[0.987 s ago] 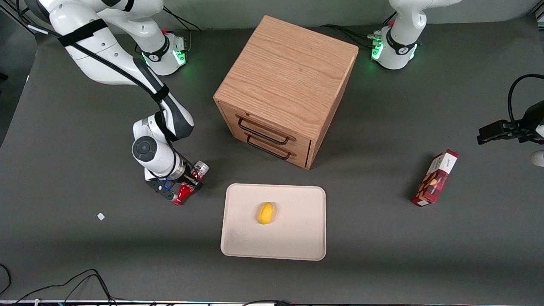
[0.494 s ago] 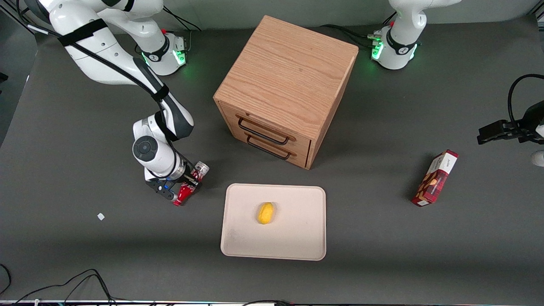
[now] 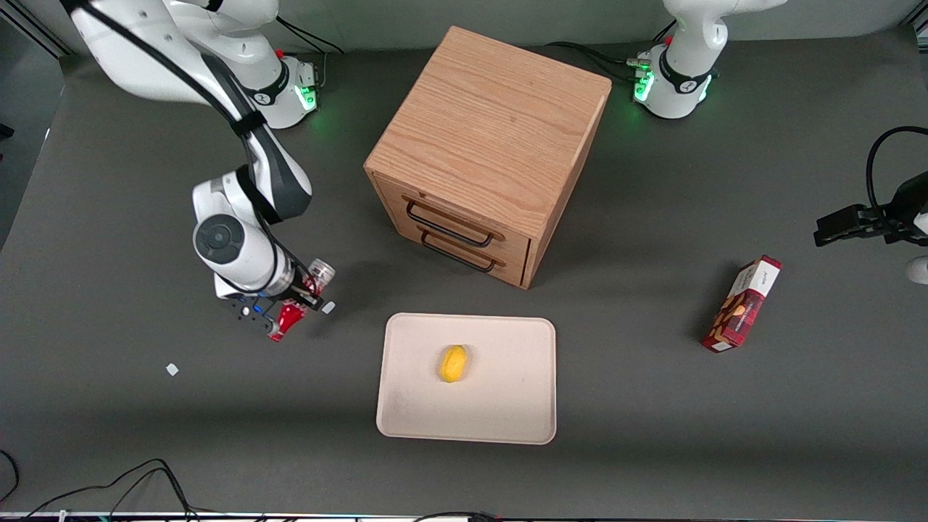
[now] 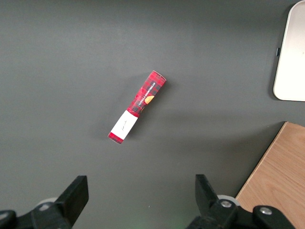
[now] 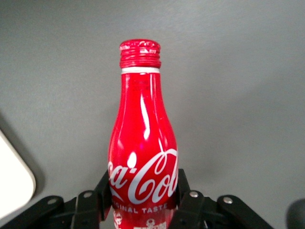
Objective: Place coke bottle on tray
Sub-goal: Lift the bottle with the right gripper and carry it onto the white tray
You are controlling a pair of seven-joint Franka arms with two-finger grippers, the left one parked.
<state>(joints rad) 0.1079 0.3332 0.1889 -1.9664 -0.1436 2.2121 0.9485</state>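
Gripping the coke bottle (image 3: 293, 308) at its lower body, the right gripper (image 3: 284, 310) is seen toward the working arm's end of the table, fingers (image 5: 189, 206) clamped on either side of the Coca-Cola script. Bottle is held tilted, long axis angled: red neck end toward the front camera, silver base end farther from it. It is judged lifted clear of the table, though that can't be confirmed. A small white scrap (image 3: 172, 369) lies on the mat, nearer the front camera than the gripper and well apart from it.

Key relation: the tray (image 3: 507, 406) lies sideways from the jaws toward the parked arm's end, slightly nearer the front camera; its corner is just visible in the right wrist view (image 5: 12, 183). No obstacle is seen between bottle and tray.

A yellow lemon-like fruit (image 3: 454, 363) sits on the tray, so a bare patch should be picked for the drop. The wooden two-drawer cabinet (image 3: 487, 152) stands farther from the camera than the tray, off the likely path. The red snack box (image 3: 742, 303) lies well apart at the parked arm's end.
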